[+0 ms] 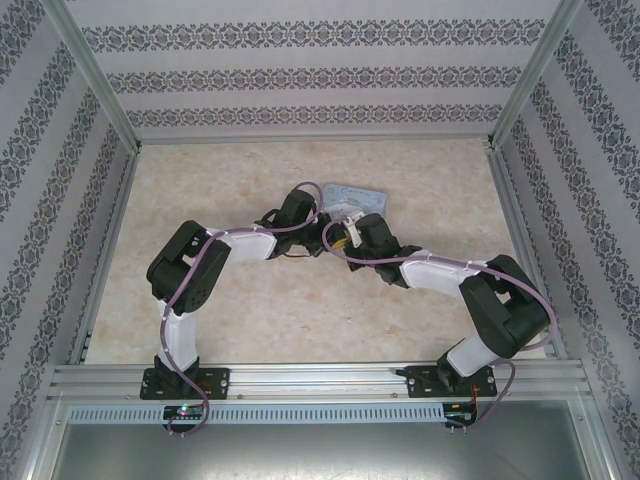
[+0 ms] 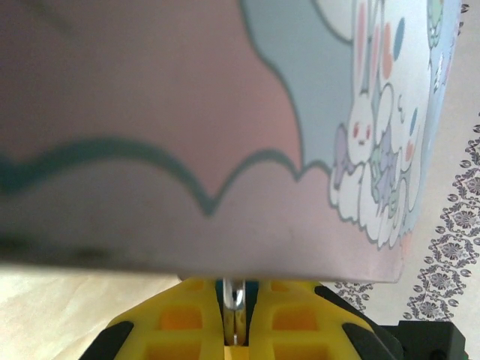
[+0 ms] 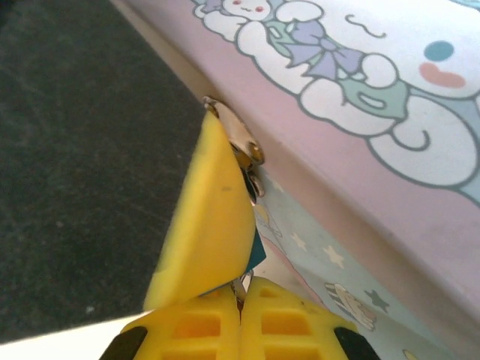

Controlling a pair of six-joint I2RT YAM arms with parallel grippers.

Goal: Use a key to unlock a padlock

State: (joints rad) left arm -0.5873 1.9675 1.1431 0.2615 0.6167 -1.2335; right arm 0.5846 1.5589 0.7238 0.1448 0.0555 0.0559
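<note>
Closest to the left wrist camera, the left gripper (image 2: 234,291) has its yellow pads (image 2: 180,319) pressed together on a thin silvery sliver. I take this for part of the padlock (image 2: 235,313), though too little of it shows to be sure. Just above it is the printed lid of the cartoon tin (image 2: 187,112), so the lock sits right at the lid's edge.

On the right wrist view, the right gripper (image 3: 241,225) is likewise closed tight. A small brownish-silver piece pokes past the tip of one finger (image 3: 210,217) and touches the side of the tin (image 3: 360,150). This is most likely the tin's metal clasp, with the padlock; the key is the thin silvery bit between the right gripper's own pads.

Both parts should be light, rigid metal, smooth enough to skid on the pads. The lock probably swings freely on its thin shackle, so it is better held flat across its body, keyhole facing out. The key is slim and could pivot in the pinch. It wants holding by its broad head, with the blade free and in line with the keyhole.

Farther out, from above, both grippers (image 1: 318,232) meet at the near edge of the tin (image 1: 362,194). The tin lies near the middle of the marbled table (image 1: 250,320), and the lock and key are too small to make out.
</note>
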